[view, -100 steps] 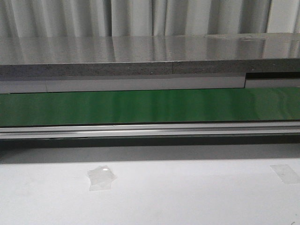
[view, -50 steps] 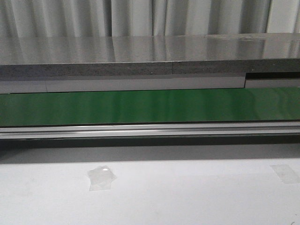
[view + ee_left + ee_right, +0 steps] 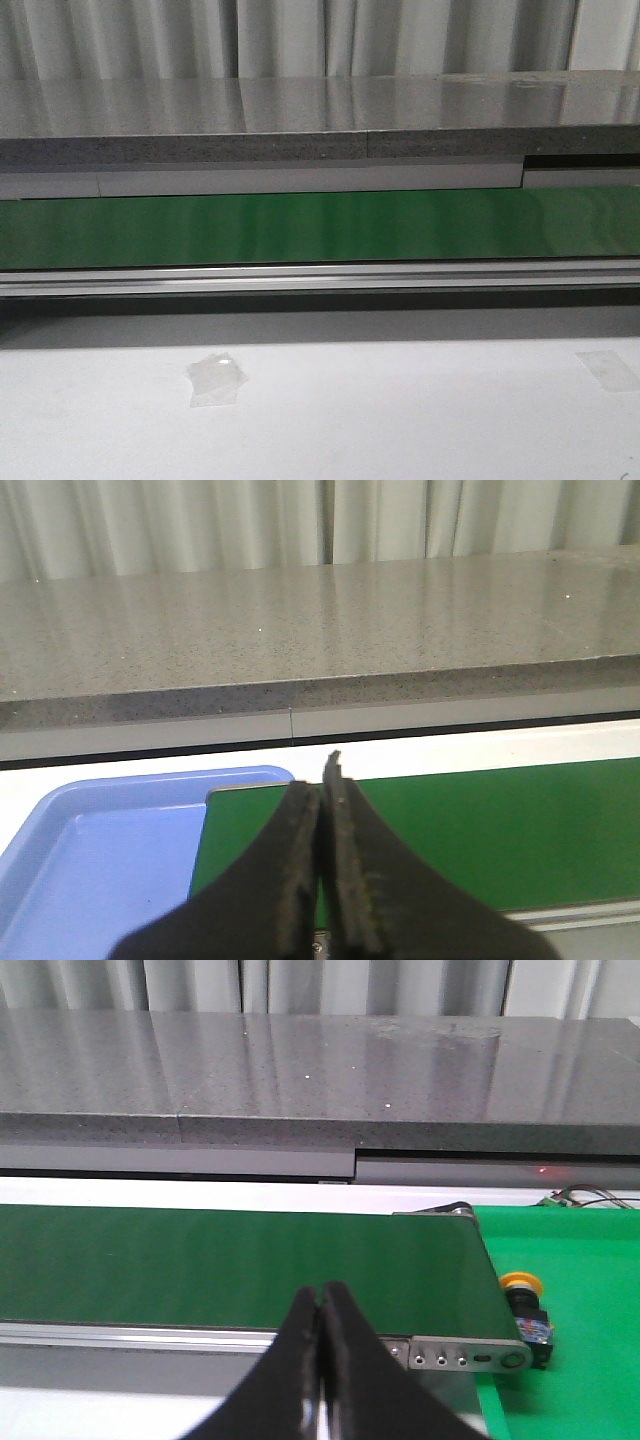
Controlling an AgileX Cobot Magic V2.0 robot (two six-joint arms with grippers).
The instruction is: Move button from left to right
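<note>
1. A green conveyor belt (image 3: 320, 228) is running the full width of the front view, sitting between a speckled grey stone counter (image 3: 300, 125) behind it and a ribbed aluminium rail (image 3: 320, 278) along its near edge, with pale pleated curtains (image 3: 300, 35) hanging at the back of the room
2. A matte white table (image 3: 400, 420) is filling the foreground, carrying a crumpled scrap of clear tape (image 3: 215, 380) and a second flatter strip of tape (image 3: 608, 368) that is being cut off near the right edge
3. The left gripper (image 3: 322, 780), its black rubbery fingers pressed together and pinching nothing, is hanging over the belt's left end, where a smooth light-blue plastic tray (image 3: 90, 860) with rounded corners is lying just beside the belt, partly cropped by the frame
4. The right gripper (image 3: 322, 1295), its dark fingers likewise pressed together and empty, is hovering over the belt's right end, near a metal end plate (image 3: 470, 1355) with small round holes
5. The button (image 3: 527, 1310), with its round yellow-orange cap and black boxy body, is resting on a bright green mat (image 3: 570, 1310) just beyond the right end of the belt, touching or nearly touching the end plate; its small markings are too fine to make out
6. Neither gripper nor the button is showing in the front view
</note>
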